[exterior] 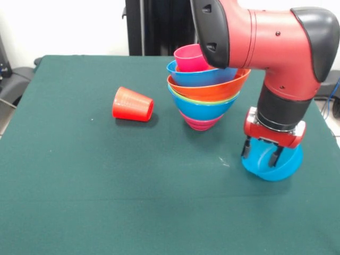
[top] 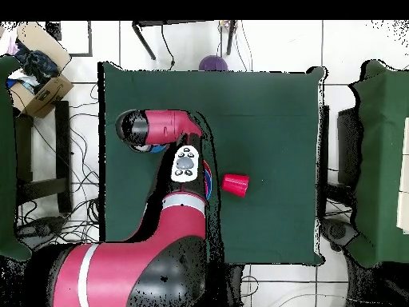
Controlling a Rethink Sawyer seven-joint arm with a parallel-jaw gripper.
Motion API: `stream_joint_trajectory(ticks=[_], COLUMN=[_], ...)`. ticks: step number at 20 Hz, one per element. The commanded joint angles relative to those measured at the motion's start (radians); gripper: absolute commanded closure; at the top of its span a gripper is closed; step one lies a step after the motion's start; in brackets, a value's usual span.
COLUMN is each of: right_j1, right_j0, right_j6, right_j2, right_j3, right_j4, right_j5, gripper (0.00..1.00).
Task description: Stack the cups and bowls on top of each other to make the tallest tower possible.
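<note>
Tower stands mid-table, pink cup topmost; gripper open in light blue bowl at right; red cup lies toppled left, unstacked.

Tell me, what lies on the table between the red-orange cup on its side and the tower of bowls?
Nothing: the front view shows only bare green cloth between the red-orange cup and the tower.

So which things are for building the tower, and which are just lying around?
For the job: tower of bowls with pink cup, red-orange cup on its side, light blue bowl under the pincer.
Lying about: cardboard box, second green table.
</note>
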Motion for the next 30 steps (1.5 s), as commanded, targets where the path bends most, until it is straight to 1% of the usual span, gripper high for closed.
stream_joint_trajectory(ticks=[1, 11, 17, 20, 23, 30], right_j1=[0.063, 0.045, 0.026, 0.018, 0.018, 0.012], right_j0=[0.016, 0.014, 0.007, 0.008, 0.006, 0.005], right_j6=[0.146, 0.124, 0.106, 0.101, 0.098, 0.086], right_j2=[-0.015, 0.005, 0.026, 0.032, 0.036, 0.041], right_j3=[-0.036, -0.022, -0.019, -0.009, -0.013, -0.031], right_j4=[-0.027, 0.008, 0.027, 0.031, 0.035, 0.043], right_j5=[-0.065, -0.032, 0.021, 0.02, 0.018, 0.062], gripper=[0.0, 0.0, 0.0, 0.0, 0.0, 0.0])
